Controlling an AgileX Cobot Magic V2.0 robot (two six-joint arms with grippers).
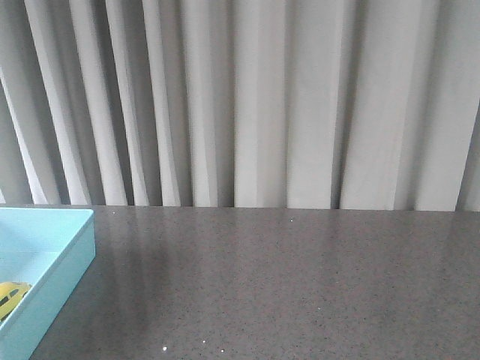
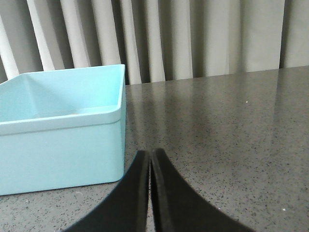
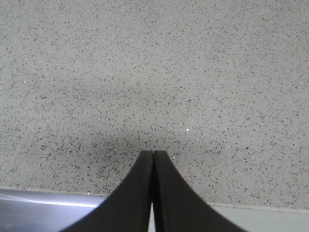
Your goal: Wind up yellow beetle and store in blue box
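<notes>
The blue box (image 1: 71, 259) stands at the left edge of the front view, a light blue tray with low walls. The yellow beetle (image 1: 10, 297) lies inside it, only partly in view at the frame's left edge. The box also shows in the left wrist view (image 2: 63, 145), close ahead of my left gripper (image 2: 150, 153), which is shut and empty beside the box's near corner. Its inside floor is hidden from that view. My right gripper (image 3: 153, 154) is shut and empty, low over bare grey table near the table's front edge. Neither gripper shows in the front view.
The grey speckled table (image 1: 300, 285) stretches to the right of the box. Pale pleated curtains (image 1: 255, 97) hang behind its far edge. In the right wrist view the table's front edge (image 3: 48, 193) runs just under the fingers.
</notes>
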